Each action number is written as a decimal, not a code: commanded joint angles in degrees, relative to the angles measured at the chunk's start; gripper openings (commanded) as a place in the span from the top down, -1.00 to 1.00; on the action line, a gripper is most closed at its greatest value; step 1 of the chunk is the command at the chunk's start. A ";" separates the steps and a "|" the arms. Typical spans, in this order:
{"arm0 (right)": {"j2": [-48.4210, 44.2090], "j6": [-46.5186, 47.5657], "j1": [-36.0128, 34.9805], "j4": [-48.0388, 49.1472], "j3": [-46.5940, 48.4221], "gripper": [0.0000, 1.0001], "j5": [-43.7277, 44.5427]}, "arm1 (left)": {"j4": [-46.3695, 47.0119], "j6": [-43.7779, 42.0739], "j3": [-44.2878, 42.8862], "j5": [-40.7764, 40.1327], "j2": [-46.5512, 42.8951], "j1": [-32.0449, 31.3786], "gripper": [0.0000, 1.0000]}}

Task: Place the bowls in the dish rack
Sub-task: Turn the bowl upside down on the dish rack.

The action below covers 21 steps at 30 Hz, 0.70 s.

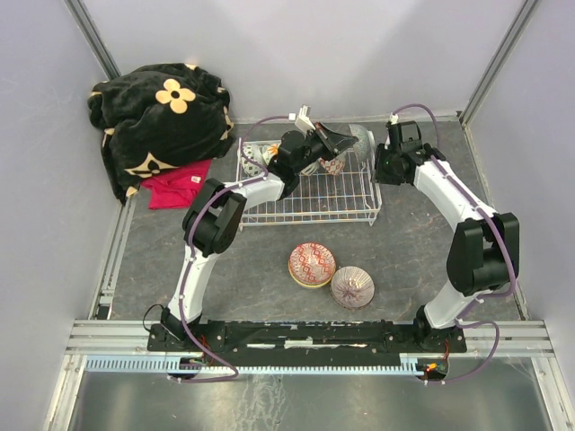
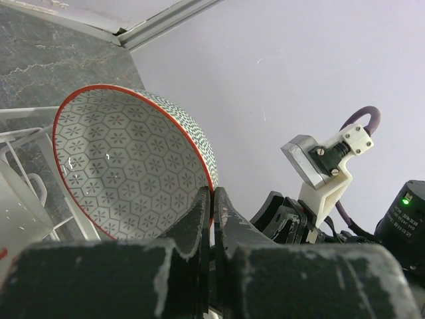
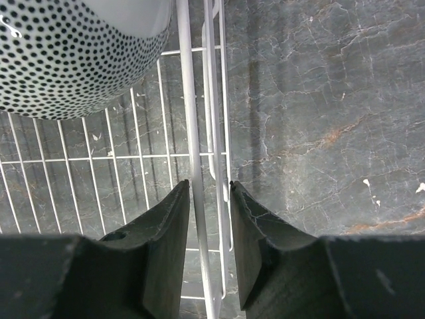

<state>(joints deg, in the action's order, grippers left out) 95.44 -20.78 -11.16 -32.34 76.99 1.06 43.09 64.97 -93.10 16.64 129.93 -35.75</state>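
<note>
Nearest the front edge of the tabletop (image 1: 243,278) there are two bowls sitting loose, almost touching: a pink patterned bowl (image 1: 312,264) and a purple-white bowl (image 1: 352,286) just right of it.

Further back, around the middle, is the dish rack (image 1: 305,205). The left arm covers a good chunk of it. One small reddish bowl (image 1: 332,166) peeks out under the arm and something pale sits in the rack's far left corner, too hidden to make out.

The right gripper (image 3: 209,193) is at the rack's right side with its jaws part open, straddling the rim wires. There's a sliver of gap, so it doesn't look clamped. The right wrist view also cuts off a dotted bowl (image 3: 66,53) over the grid floor, and that looks to be the held one.

The left gripper (image 2: 212,199) is pinched tight on the red rim of the hexagon-pattern bowl (image 2: 126,166), tipped on edge over the rack's far right part. A white shape at that view's left edge is cropped and unclear.

The far left corner has a black flower-print blanket (image 1: 162,112) with a red cloth (image 1: 177,186) poking out from under it.
</note>
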 commanded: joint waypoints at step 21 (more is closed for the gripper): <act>-1.33 -1.58 -0.44 3.51 -1.07 0.21 0.26 | 0.09 -1.44 1.33 4.40 -2.64 1.62 0.95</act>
<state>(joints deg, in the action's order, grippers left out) 95.42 -21.82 -11.31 -30.41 75.66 1.02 39.00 64.93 -90.24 19.29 129.43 -34.46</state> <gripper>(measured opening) 0.397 0.051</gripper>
